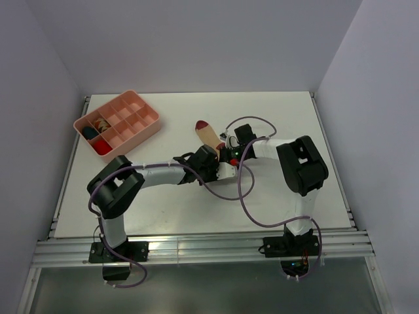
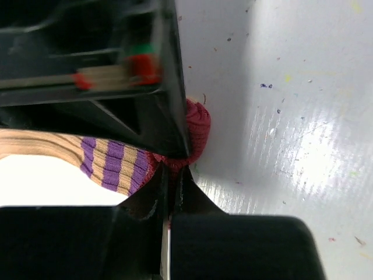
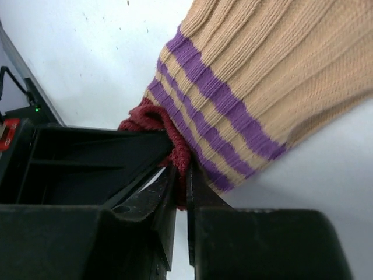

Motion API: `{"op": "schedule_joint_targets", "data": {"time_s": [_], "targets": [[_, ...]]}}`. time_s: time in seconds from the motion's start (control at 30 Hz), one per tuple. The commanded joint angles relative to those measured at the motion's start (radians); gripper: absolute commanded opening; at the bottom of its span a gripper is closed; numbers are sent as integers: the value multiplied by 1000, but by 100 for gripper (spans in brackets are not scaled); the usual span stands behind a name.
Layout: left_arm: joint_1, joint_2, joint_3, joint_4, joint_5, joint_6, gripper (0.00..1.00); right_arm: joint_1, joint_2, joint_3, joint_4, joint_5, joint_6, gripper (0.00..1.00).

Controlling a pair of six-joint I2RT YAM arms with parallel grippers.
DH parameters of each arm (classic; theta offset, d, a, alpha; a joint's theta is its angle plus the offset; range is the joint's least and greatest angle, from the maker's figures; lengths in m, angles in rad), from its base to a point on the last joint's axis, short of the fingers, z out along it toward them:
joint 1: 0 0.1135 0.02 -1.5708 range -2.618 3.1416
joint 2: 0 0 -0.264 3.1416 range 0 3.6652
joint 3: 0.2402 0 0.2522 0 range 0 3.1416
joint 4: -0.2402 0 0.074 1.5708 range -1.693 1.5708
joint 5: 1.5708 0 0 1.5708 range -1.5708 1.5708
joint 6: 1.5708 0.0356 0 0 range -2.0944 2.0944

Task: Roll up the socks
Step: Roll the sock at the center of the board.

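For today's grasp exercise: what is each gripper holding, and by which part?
The left gripper and the right gripper both pinch the striped sock by its dark red cuff edge.

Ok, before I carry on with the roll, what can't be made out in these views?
- Top view: the cuff of the tan ribbed sock with purple stripes is hidden under the left gripper and right gripper.
- Wrist views: its toe is cut off by the frame edges.
- Top view: contents of the pink plastic compartment tray are too small to identify, so a second sock cannot be confirmed.
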Motion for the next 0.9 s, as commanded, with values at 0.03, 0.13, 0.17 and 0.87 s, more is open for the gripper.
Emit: {"op": "schedule_joint_targets", "data": {"time_s": [0.03, 0.13, 0.17, 0.87], "targets": [[63, 54, 115, -224, 225, -80, 0, 4, -126, -49, 72, 101, 31, 21], [112, 105, 191, -324, 343, -90, 0, 0, -214, -93, 137, 166, 74, 33], [138, 138, 212, -356, 376, -90, 0, -5, -266, -126, 158, 181, 104, 36], [318, 526, 657, -914, 704, -49, 1, -39, -1002, -602, 349, 683, 107, 48]]}}
